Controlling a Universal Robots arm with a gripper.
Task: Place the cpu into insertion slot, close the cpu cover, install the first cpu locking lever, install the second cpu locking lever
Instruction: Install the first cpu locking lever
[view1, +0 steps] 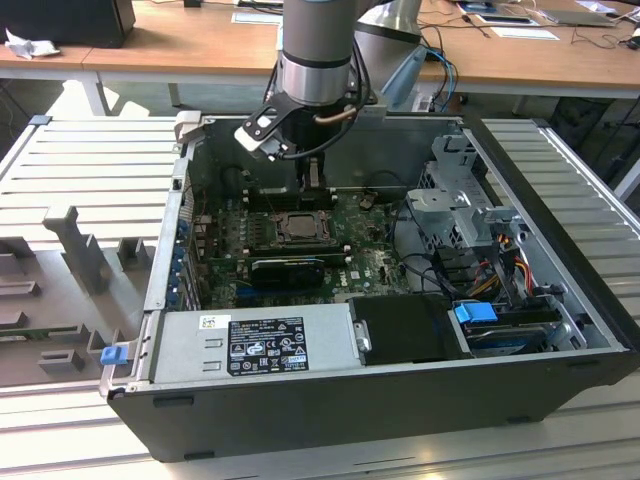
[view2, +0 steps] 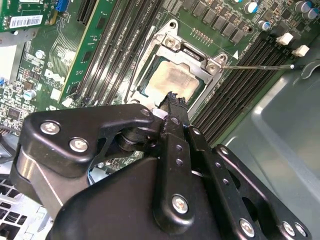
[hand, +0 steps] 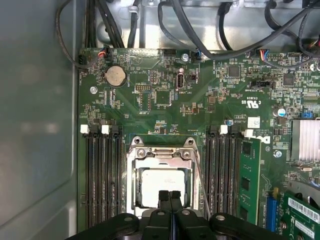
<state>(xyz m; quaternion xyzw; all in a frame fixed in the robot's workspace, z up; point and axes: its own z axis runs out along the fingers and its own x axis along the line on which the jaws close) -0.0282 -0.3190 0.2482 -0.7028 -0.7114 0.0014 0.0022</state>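
Closest to the wrist cameras, the gripper (hand: 170, 196) is hanging low with its two fingers pressed together and nothing between them. In both wrist views their tips are sitting over the near edge of the cpu cover (hand: 150, 162), though I cannot tell whether they are touching it. Just beyond them the cpu (hand: 161, 182) is lying flat inside the insertion slot (view1: 298, 228), its pale face showing through the cover's window. Placing therefore looks done, and the cover appears to be lying down over the chip. One thin locking lever (view2: 257, 66) is angling out across the memory slots (view2: 245, 85), seemingly unlatched; the other I cannot make out. Farther off, in the middle of the exterior view, the open computer case (view1: 330, 410) is resting on the bench (view1: 90, 170).
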